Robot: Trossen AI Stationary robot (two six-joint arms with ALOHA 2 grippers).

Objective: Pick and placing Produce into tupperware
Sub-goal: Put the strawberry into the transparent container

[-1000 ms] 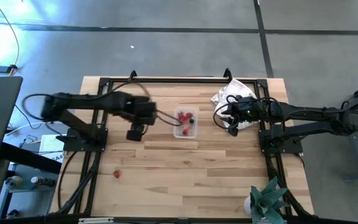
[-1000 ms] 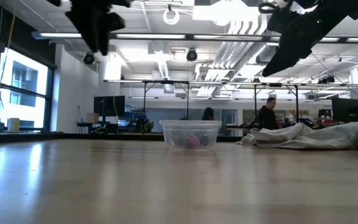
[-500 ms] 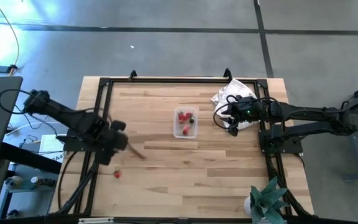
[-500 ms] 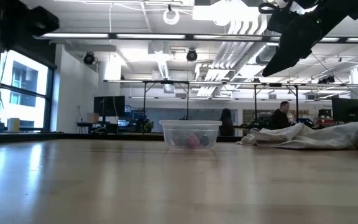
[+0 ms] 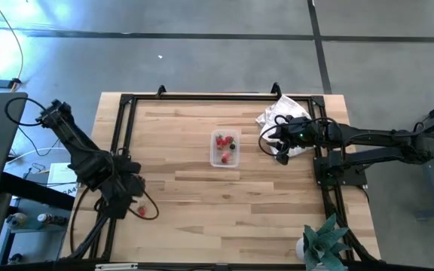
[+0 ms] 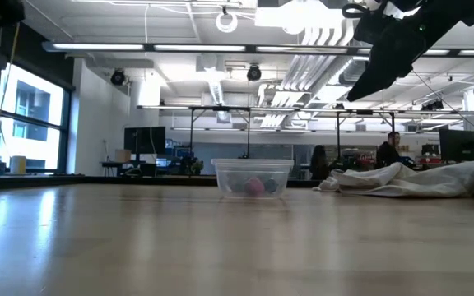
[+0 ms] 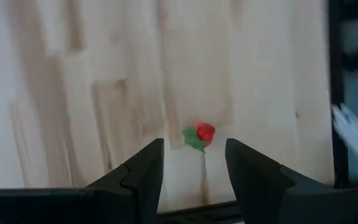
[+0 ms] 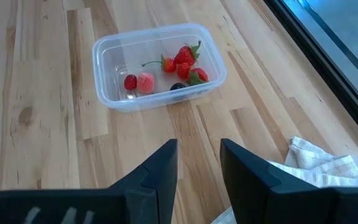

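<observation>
From the high view, my left arm has swung away from the tupperware, where it hung a second ago, and its left gripper now sits over the near-left part of the table, just beside the stray strawberry. I read that as one drop finished and the next pick starting. The tub lies mid-table with its long axis running from the far edge toward the near one, several red pieces and a dark one inside. The right gripper has not moved, parked by the white cloth at the far right.

In the low view the tub stands level on the wood with pink and dark blurs behind its clear wall. The left arm, overhead here a second ago, is gone from this picture but for a dark piece at the top left corner; the right arm hangs at the top right, and two people stand far back in the room.

The left wrist view puts the strawberry just ahead of my left gripper, lined up with the gap between the spread, empty fingers. Its green leaf end and red body lie side by side across that gap.

The right wrist view shows the tub broadside on, well ahead of the right gripper, whose fingers stand parted on nothing, the cloth beside them.
</observation>
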